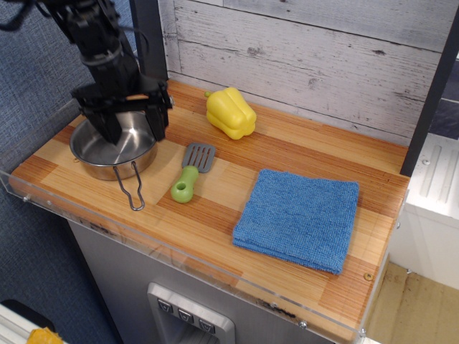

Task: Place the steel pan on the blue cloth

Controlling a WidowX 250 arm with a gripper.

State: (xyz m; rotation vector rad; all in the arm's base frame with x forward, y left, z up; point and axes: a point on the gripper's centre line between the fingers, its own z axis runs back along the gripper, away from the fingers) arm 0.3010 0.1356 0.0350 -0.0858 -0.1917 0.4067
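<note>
The steel pan sits at the left end of the wooden counter, its wire handle pointing toward the front edge. My gripper is open and lowered over the pan's far right side. One finger is inside the bowl and the other finger is just outside the right rim. It holds nothing. The blue cloth lies flat at the right front of the counter, far from the gripper, with nothing on it.
A yellow pepper stands near the back wall. A spatula with a green handle lies between the pan and the cloth. A clear acrylic rim edges the wooden counter.
</note>
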